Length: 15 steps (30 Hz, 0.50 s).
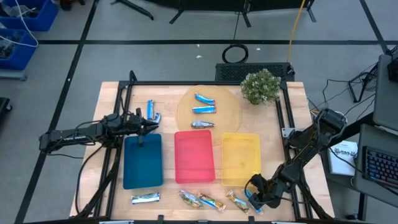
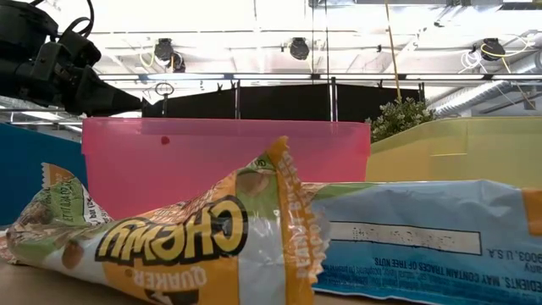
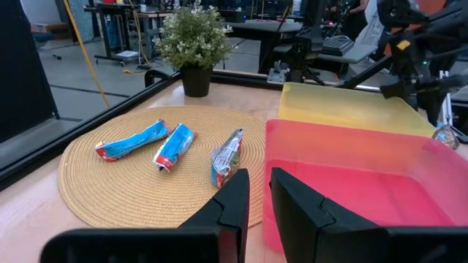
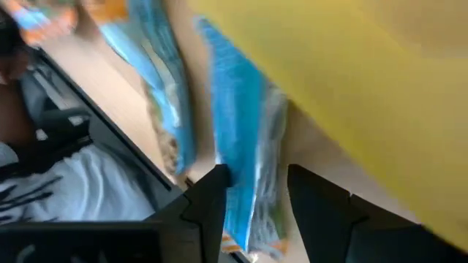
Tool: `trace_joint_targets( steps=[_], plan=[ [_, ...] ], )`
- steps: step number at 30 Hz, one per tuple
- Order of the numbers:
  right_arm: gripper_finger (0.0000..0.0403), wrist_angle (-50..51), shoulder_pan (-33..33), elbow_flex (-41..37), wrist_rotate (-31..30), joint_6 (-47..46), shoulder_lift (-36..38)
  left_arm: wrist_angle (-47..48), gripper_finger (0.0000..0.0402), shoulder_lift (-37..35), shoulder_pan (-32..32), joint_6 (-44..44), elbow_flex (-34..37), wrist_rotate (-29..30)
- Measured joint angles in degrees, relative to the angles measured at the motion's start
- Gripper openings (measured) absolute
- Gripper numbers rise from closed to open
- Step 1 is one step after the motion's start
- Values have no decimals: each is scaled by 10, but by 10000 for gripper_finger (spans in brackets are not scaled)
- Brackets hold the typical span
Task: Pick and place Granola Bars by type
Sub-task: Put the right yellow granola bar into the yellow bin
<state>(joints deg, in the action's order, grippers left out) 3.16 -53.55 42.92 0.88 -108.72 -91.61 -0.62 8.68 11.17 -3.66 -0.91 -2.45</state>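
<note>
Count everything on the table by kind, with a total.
Bars: 10 (3 on the mat, 2 beyond the blue tray, 5 along the front edge)
Trays: 3 (blue, red, yellow)
Round mat: 1
Plant: 1
Total: 15

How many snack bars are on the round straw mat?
3 on the round mat: two bright blue bars, one nearest the plant, one in the middle, and a silver-blue bar by the red tray. None seem hidden.
</note>
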Motion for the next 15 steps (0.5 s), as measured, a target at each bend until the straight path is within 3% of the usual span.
trace_joint_targets(
  steps=[9, 15],
  plan=[
    [125, -83, 15, 2, 41, 32, -43, 0, 63, 0, 0, 0, 0, 0],
    [25, -77, 14, 1, 34, 97, -44, 0, 63, 0, 0, 0, 0, 0]
  ],
)
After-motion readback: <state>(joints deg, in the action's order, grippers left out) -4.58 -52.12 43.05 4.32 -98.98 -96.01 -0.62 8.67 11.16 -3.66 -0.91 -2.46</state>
